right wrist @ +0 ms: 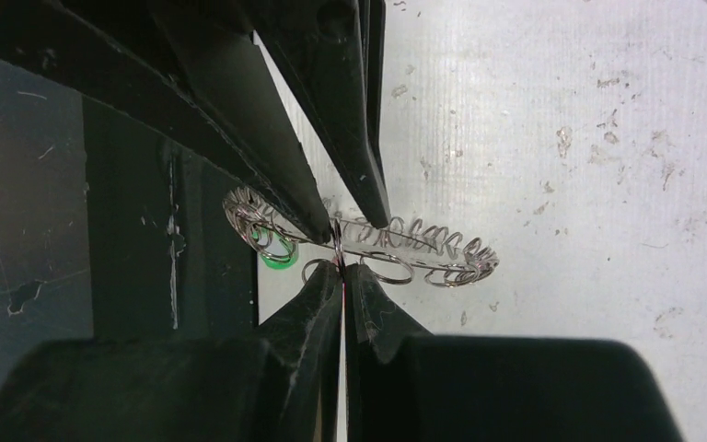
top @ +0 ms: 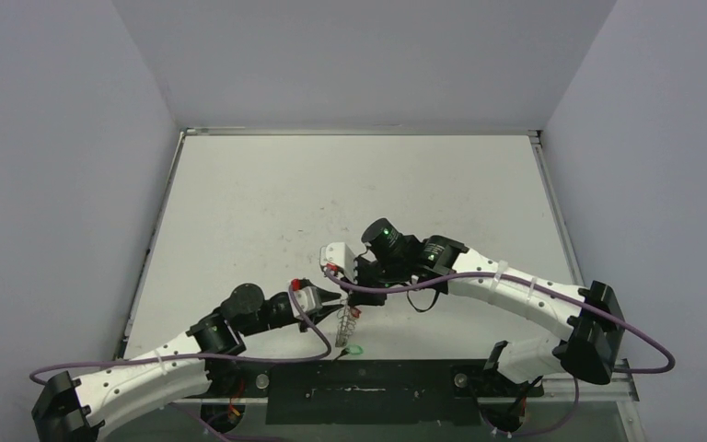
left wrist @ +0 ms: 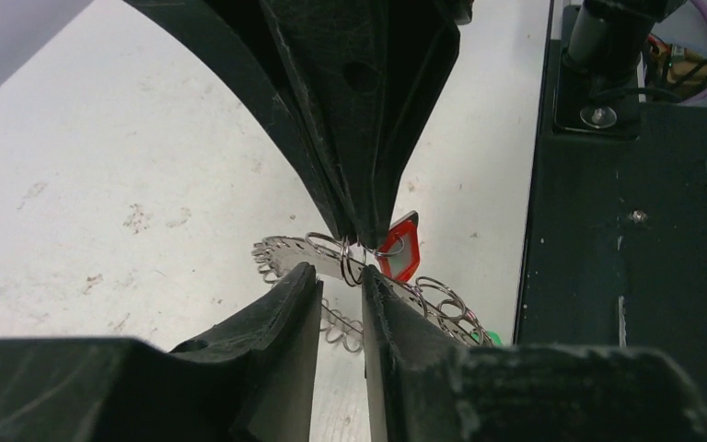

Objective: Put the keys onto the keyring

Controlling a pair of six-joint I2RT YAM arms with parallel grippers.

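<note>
I see R gripper (right wrist: 342,267) pinched shut on rim of flat silver metal keyring w/ wire-loop fringe (right wrist: 428,247), by white table's (top: 267,203) near edge, mid-width. L gripper (left wrist: 341,276) is part open, fingers astride ring rim; contact unclear. Beside R tips: red-tagged silver key (left wrist: 398,254). At ring's low end: green-tagged key (top: 356,349).

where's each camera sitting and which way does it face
Top external: above, behind the bases, looking down on the table; both arms show.
Left wrist: on the left arm, facing along its own jaws at the keyring and red tag.
Right wrist: on the right arm, along its own jaws, at the keyring.
Both wrist views share keyring and green tag.
</note>
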